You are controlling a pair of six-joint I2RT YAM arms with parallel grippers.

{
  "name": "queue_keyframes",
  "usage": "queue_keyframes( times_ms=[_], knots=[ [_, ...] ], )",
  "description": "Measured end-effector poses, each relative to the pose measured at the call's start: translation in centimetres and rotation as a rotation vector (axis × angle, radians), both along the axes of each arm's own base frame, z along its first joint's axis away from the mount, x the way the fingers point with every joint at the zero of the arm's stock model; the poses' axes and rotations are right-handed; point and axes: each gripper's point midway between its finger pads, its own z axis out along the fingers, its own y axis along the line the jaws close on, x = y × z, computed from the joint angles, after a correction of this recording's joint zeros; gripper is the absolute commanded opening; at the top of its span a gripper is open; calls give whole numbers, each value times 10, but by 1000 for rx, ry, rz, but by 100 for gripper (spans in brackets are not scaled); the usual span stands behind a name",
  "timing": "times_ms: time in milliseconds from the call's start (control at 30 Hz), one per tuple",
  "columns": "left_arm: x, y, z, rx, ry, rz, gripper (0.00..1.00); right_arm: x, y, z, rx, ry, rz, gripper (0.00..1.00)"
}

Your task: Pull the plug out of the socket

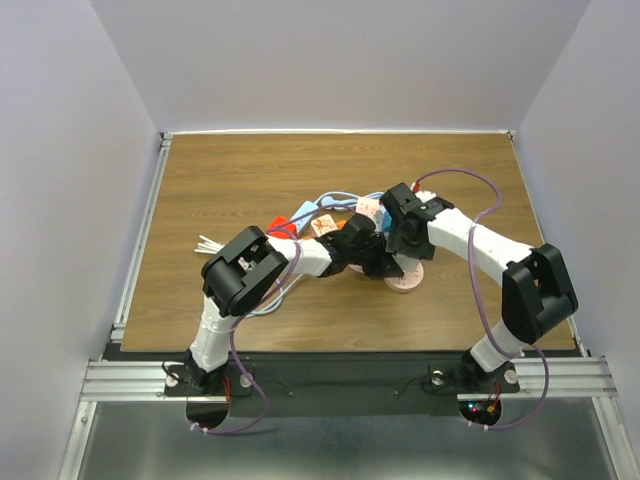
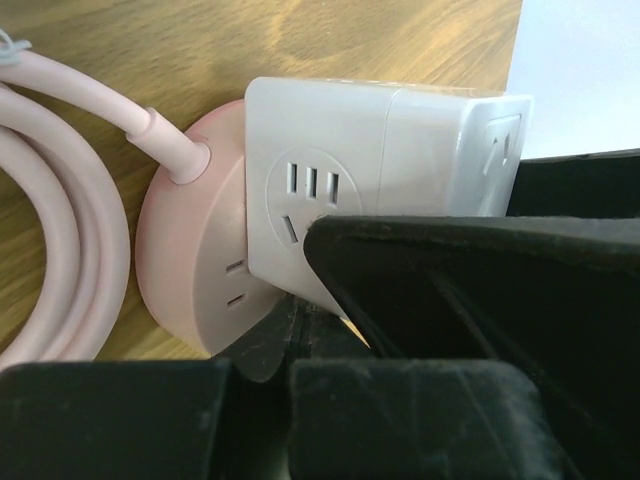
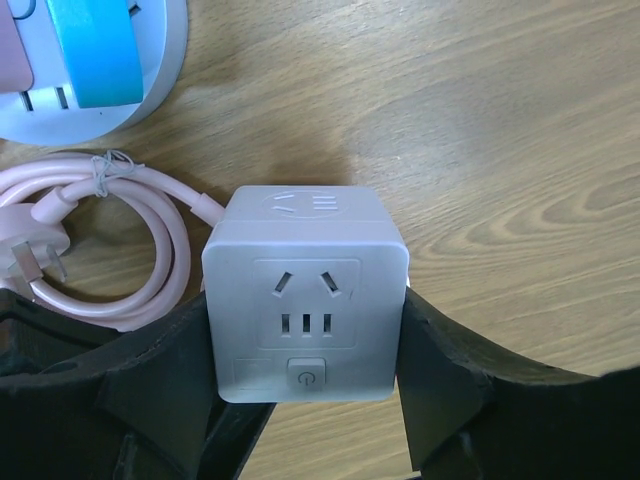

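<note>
A white cube plug (image 3: 305, 290) sits plugged into a round pink socket (image 2: 190, 260) at the table's middle (image 1: 405, 277). My right gripper (image 3: 305, 340) is shut on the cube, one finger on each side face. In the left wrist view the cube (image 2: 380, 150) stands against the pink socket. My left gripper (image 2: 290, 335) has its fingertips together, touching the socket's lower rim below the cube. In the top view both grippers, left (image 1: 372, 258) and right (image 1: 400, 240), meet over the socket and hide the cube.
The socket's pink cable (image 3: 120, 250) lies coiled at the left, ending in a pink plug (image 3: 25, 255). A white round socket with a blue plug (image 3: 95, 50) lies beyond. More cables and a red item (image 1: 280, 228) lie left of the grippers, with white ties (image 1: 208, 243).
</note>
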Motion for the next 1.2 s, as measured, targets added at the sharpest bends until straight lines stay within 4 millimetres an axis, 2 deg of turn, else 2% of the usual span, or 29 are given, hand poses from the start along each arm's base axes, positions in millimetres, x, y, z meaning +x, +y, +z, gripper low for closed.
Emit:
queue_keyframes(
  times_ms=[267,367,433,600,700,767,833,900,967,1067,1133,1200],
  knots=[
    [-10,-7,-1,-30,28,-57,0,-5,0,20,46,-25,14,0],
    [-14,-9,-10,-18,37,-70,0,-8,6,32,98,-46,13,0],
    [-12,-6,-28,20,19,-70,0,-10,7,36,103,-53,19,0],
    [-11,-5,-29,27,23,-66,0,-11,6,36,103,-51,15,1],
    [-13,2,-27,50,23,-48,0,-11,9,37,114,-48,14,0],
    [-14,17,-21,83,26,-14,0,-13,11,41,128,-39,19,0],
    [-16,30,-10,99,22,16,0,-12,15,46,144,-38,26,0],
    [-16,39,19,75,-8,49,0,-13,20,51,167,-33,35,0],
    [-12,42,61,12,-64,77,0,-13,23,52,183,-23,41,0],
    [-13,46,109,-67,-125,90,0,-15,28,44,208,23,53,0],
    [-14,46,127,-106,-152,89,0,-14,28,36,210,56,46,0],
    [-14,46,128,-109,-154,89,0,-17,32,27,222,98,54,0]
  ],
)
